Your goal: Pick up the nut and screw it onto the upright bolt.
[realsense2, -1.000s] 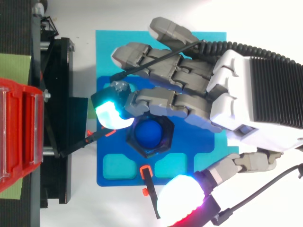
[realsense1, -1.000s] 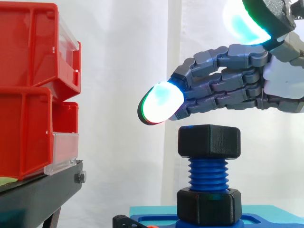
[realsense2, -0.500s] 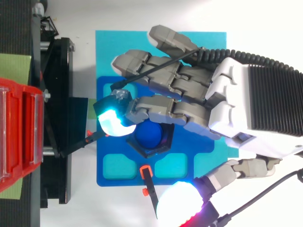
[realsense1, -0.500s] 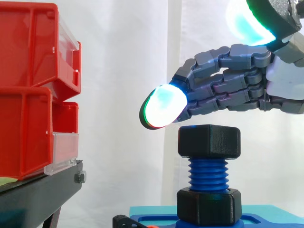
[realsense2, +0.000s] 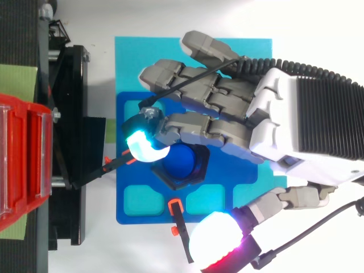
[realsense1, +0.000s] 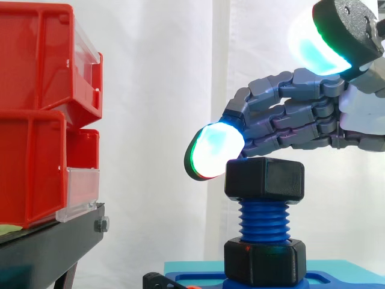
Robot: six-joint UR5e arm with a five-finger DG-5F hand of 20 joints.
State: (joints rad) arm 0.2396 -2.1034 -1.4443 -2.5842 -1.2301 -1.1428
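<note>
Red bins [realsense1: 36,120] on black stand [realsense1: 54,241] — white curtain [realsense1: 156,72] behind.

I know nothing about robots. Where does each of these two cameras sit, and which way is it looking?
Side view: beside the work, at about its height, looking level across at the nut on the bolt; the hand enters from the right.
Top view: above, looking straight down on the base; the hand's back comes in from the right.
Shared: hand, nut, bolt and red bins.
</note>
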